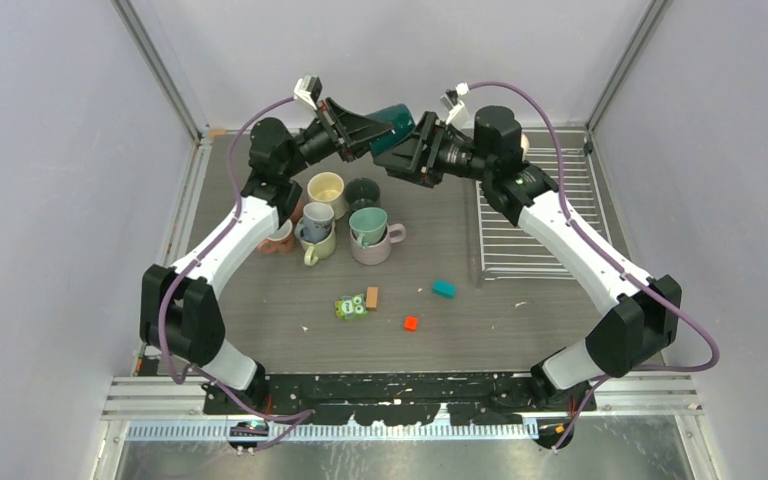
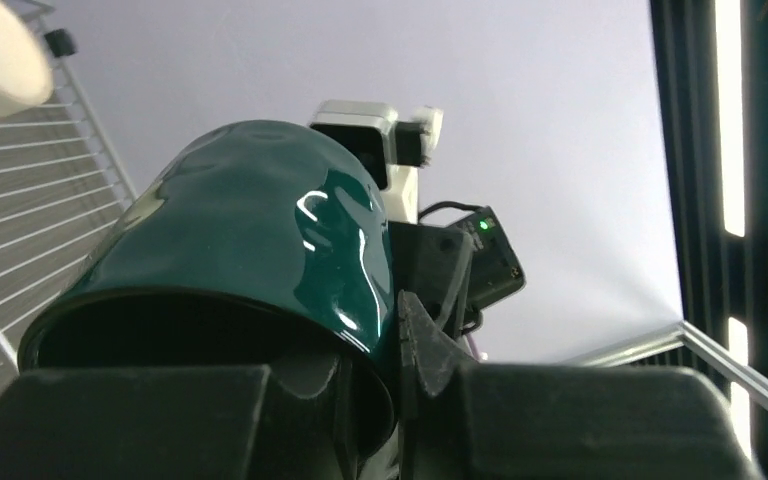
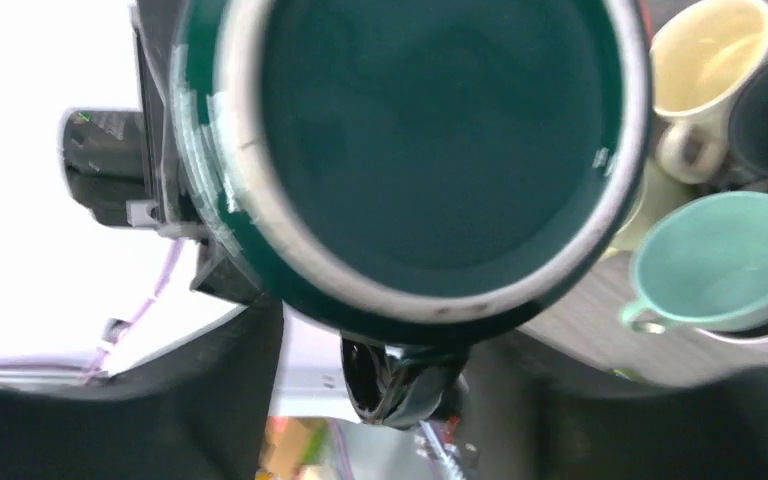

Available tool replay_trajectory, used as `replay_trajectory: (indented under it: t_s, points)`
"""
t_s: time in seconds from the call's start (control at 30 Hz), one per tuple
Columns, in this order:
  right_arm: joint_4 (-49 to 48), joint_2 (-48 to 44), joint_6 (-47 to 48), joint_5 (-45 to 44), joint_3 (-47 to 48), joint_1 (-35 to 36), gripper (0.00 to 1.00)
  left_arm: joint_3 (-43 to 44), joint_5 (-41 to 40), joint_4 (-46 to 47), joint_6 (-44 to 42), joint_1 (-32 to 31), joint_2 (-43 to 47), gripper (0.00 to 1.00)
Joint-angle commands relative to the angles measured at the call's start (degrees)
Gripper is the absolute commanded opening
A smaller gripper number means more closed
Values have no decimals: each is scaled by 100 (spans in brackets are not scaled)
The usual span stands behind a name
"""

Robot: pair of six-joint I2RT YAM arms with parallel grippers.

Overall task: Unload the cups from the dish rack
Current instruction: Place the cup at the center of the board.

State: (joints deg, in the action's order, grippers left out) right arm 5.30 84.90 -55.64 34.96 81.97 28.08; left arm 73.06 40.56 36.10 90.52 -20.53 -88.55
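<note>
One dark teal mug (image 1: 396, 122) aloft; left claw (image 1: 372, 132) clamped on it; right claw (image 1: 407, 148) cannot tell.

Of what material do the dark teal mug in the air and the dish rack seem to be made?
Dark teal mug: probably glazed ceramic. Its surface is glossy with sharp, wavy highlights, and the foot ring looks bare and pale. Dish rack: likely metal wire, coated or plated silver-white, to judge by its thin, straight parallel bars.
</note>
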Motion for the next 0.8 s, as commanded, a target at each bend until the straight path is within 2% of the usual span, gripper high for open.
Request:
replay_trajectory:
  t_s: [0.0, 0.07, 0.1, 0.5, 0.77]
  points:
    - [193, -322, 625, -183, -63, 46, 82, 342, -32, -598, -719, -12, 321, 0]
    - [347, -374, 720, -298, -89, 49, 96, 415, -47, -846, -935, -12, 411, 0]
    - [442, -408, 774, -378, -100, 44, 99, 462, -55, -1023, -1070, -12, 462, 0]
    - [1703, -1147, 1581, -1778, -456, 14, 100, 862, -507, -4165, -3214, 149, 1270, 0]
    - [2257, -1117, 2080, -2467, -371, 5, 100, 1599, -1790, -7705, -5081, 155, 1996, 0]
